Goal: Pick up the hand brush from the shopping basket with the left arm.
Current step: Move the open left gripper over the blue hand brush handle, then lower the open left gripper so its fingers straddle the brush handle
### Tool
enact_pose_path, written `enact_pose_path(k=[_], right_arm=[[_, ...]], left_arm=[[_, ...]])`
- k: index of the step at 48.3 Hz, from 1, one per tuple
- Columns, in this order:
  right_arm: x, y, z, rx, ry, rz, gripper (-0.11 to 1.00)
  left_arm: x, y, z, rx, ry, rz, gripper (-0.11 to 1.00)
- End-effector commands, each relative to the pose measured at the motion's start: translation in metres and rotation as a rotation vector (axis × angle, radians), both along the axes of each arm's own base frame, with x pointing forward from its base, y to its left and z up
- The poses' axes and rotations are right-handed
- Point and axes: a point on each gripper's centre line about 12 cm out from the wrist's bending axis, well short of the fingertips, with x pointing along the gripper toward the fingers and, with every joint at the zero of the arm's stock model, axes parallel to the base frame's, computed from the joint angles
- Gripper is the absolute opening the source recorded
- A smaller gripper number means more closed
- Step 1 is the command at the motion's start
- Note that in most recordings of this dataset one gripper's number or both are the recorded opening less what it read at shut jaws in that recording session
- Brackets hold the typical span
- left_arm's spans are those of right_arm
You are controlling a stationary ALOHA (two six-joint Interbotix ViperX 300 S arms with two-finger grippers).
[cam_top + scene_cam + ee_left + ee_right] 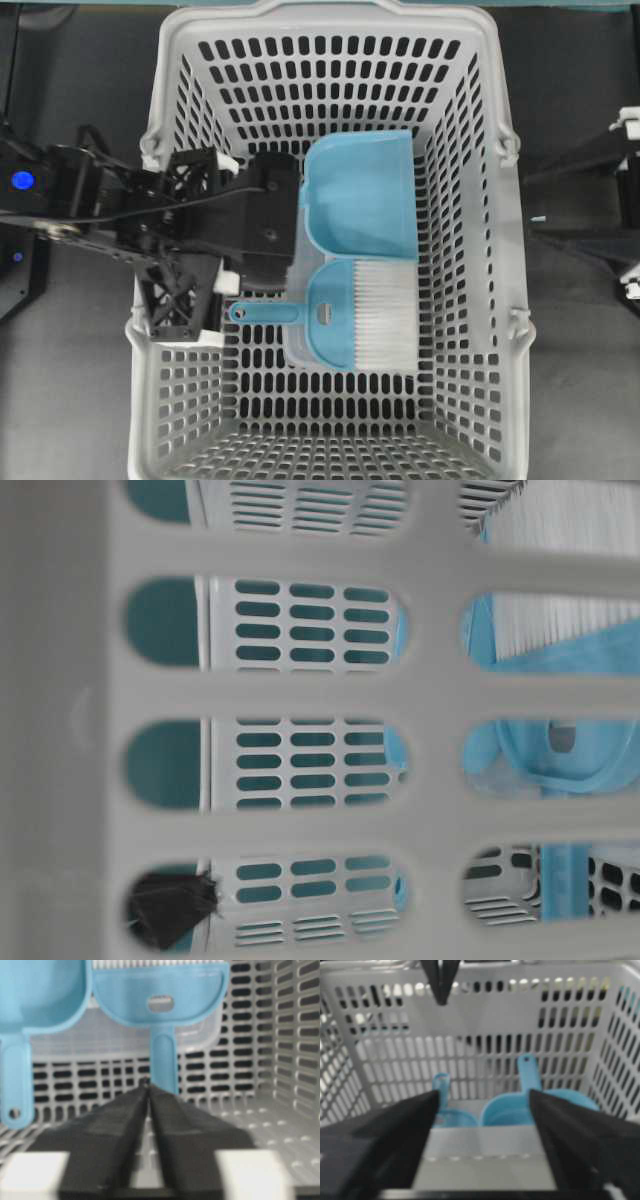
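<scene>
Brush (pixel 345 315), in basket (pixel 500 300), handle at 9 o'clock. Left gripper (pixel 147 1087) clenched, empty (tips just short of handle): open first, then straddle handle.

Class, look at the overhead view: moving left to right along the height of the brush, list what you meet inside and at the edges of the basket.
Left claw → hand brush handle, then its white bristles → right wall of the shopping basket.
</scene>
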Motion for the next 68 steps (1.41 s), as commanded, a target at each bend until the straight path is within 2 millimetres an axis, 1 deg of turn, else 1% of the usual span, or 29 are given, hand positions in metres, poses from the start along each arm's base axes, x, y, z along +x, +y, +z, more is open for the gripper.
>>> enact_pose_path(k=[1,4,8,10,13,15,19,35,46,62,68], right_arm=[[0.003,0.001,0.007,0.018,-0.017,0.002,0.78],[0.002,0.001,0.008,0.021,-0.018,0.001,0.82],[0.002,0.001,0.008,0.021,-0.023,0.001,0.82],[0.002,0.001,0.008,0.023,-0.023,0.001,0.81],[0.001,0.001,0.006,0.023,-0.021,0.003,0.81],[0.001,0.001,0.006,0.020,-0.018,0.002,0.81],[0.001,0.001,0.005,0.020,-0.017,0.002,0.81],[0.001,0.001,0.003,0.023,-0.014,0.004,0.81],[0.001,0.002,0.001,0.023,-0.004,0.004,0.81],[0.001,0.002,-0.002,0.024,0.006,0.004,0.81],[0.001,0.002,-0.002,0.023,0.008,0.004,0.81]], left_arm=[[0.005,-0.004,0.008,-0.015,-0.024,0.013,0.23],[0.007,-0.007,0.003,-0.021,-0.009,0.023,0.42],[0.011,-0.009,-0.004,-0.028,0.010,0.036,0.67],[0.012,-0.012,-0.009,-0.028,0.022,0.034,0.77],[0.015,-0.015,-0.015,-0.027,0.039,0.030,0.87],[0.017,-0.017,-0.020,-0.026,0.051,0.029,0.91],[0.021,-0.020,-0.029,-0.022,0.074,0.026,0.90],[0.037,-0.025,-0.080,0.000,0.196,0.025,0.91],[0.033,-0.025,-0.109,0.017,0.265,0.021,0.91],[0.031,-0.026,-0.149,0.019,0.277,0.013,0.91],[0.031,-0.025,-0.158,0.020,0.271,0.008,0.91]])
